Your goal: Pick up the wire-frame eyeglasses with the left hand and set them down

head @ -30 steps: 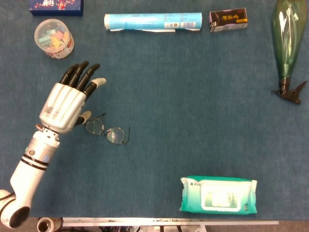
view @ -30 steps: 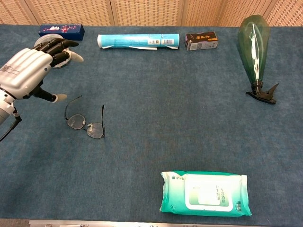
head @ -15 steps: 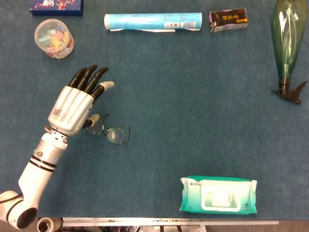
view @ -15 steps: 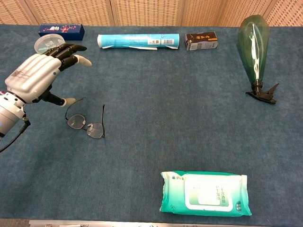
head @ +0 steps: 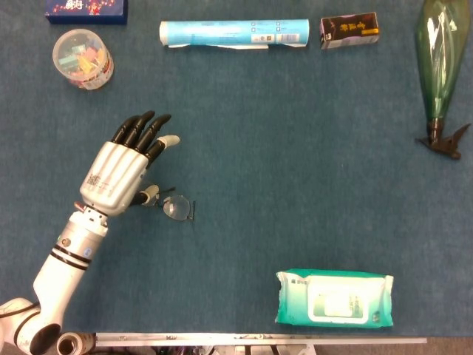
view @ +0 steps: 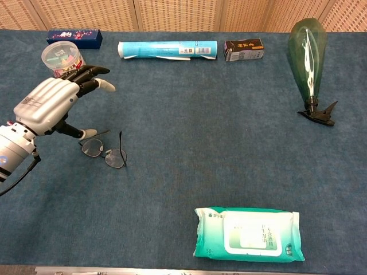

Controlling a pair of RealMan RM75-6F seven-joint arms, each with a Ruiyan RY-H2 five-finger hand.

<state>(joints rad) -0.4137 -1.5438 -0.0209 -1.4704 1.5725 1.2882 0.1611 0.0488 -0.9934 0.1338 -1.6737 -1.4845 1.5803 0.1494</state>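
Fingers spread — left robot hand [head: 118,174] over eyeglasses [view: 104,152], nothing held.

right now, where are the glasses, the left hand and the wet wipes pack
wire-frame eyeglasses [view: 116,157], chest view, on the right lens.
left hand [head: 115,176], head view, on the silver back of the hand.
wet wipes pack [view: 247,235], chest view, on the white flap label on top.

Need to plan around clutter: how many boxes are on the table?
2, both along the far edge: a dark blue box at the far left, behind the clear tub, and a small dark box right of the blue tube. None looks hidden.
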